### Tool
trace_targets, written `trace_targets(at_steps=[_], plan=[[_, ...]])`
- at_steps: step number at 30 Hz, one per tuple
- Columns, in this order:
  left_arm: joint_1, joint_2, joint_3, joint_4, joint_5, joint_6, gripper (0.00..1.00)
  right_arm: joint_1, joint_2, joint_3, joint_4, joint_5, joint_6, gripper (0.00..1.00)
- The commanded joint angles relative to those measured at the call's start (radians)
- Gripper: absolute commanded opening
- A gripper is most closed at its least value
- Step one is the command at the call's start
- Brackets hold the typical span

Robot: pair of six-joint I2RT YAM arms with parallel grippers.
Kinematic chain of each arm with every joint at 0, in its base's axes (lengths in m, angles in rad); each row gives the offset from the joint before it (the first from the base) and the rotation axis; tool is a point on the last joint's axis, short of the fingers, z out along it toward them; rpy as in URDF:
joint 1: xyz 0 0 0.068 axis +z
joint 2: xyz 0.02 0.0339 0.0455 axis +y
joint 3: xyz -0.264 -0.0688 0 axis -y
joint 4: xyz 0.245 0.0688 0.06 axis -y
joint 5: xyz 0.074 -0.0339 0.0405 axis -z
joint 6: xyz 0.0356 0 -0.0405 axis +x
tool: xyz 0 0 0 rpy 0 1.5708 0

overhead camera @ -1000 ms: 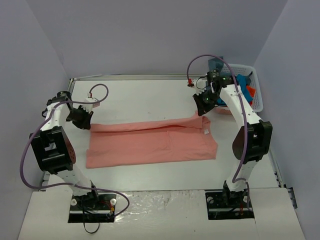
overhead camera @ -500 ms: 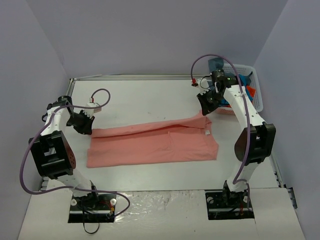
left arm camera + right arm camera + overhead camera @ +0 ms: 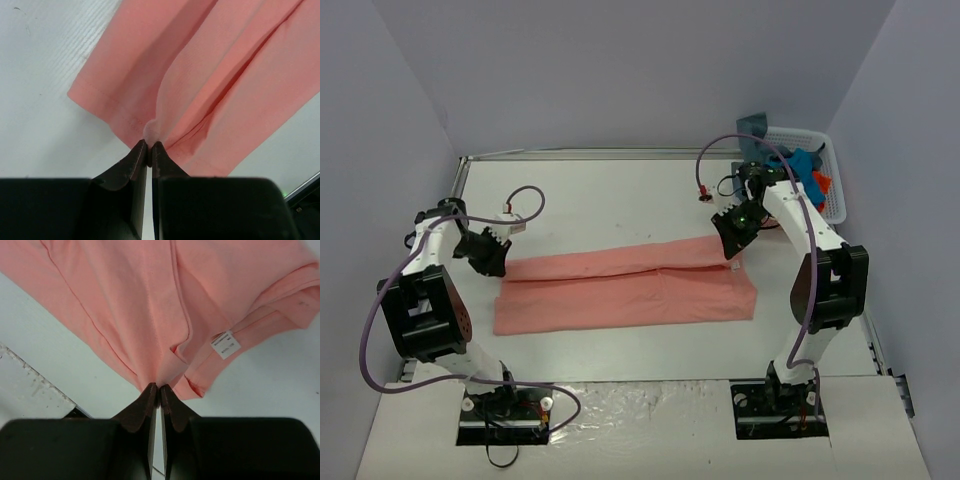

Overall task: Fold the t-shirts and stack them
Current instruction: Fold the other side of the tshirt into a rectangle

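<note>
On the white table (image 3: 620, 195) — one salmon-pink shirt (image 3: 625, 290), soft thin knit, lying flat as a long band with its far edge doubled over lengthwise. Left gripper (image 3: 149, 147): clenched, dark tapered fingers pinching the fold's hemmed left end. Right gripper (image 3: 158, 389): clenched on the fold's right end, just beside one white label (image 3: 224, 344). Far right — one white lattice basket (image 3: 834, 190) holding bunched shirts (image 3: 798, 165): blue, grey-blue, orange-red.
</note>
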Motion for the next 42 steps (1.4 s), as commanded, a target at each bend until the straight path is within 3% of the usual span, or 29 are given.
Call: trace_targets(at_steps=[1,5,6,9,10,12,19,26,34,42], plan=[[0.008,-0.043,-0.002,-0.055,0.025,0.059,0.03,0.014,-0.046,-0.045,-0.092,-0.036,-0.046,0.05],[0.008,-0.046,-0.016,-0.095,0.038,0.103,0.08,0.042,-0.048,-0.116,-0.099,-0.037,-0.064,0.08],[0.008,-0.048,-0.023,-0.105,0.041,0.129,0.15,0.048,-0.045,-0.13,-0.097,-0.03,-0.07,0.1],[0.008,-0.048,-0.031,-0.149,0.056,0.172,0.32,0.06,-0.037,-0.164,-0.097,-0.032,-0.076,0.26],[0.008,-0.048,-0.034,-0.152,0.053,0.175,0.34,0.062,-0.036,-0.17,-0.097,-0.032,-0.076,0.34],[0.008,-0.05,-0.034,-0.158,0.05,0.175,0.37,0.069,-0.036,-0.175,-0.099,-0.034,-0.076,0.37],[0.008,-0.089,-0.016,-0.133,0.05,0.122,0.39,0.082,0.004,-0.064,-0.094,-0.072,-0.062,0.39],[0.01,-0.1,-0.028,-0.064,0.061,-0.034,0.41,0.098,0.211,0.118,-0.069,-0.152,-0.047,0.4],[0.025,-0.125,-0.062,-0.044,0.093,-0.099,0.44,0.14,0.429,0.318,-0.072,-0.172,-0.038,0.42],[0.036,-0.157,-0.105,-0.024,0.078,-0.116,0.45,0.163,0.506,0.355,-0.076,-0.16,-0.049,0.44]])
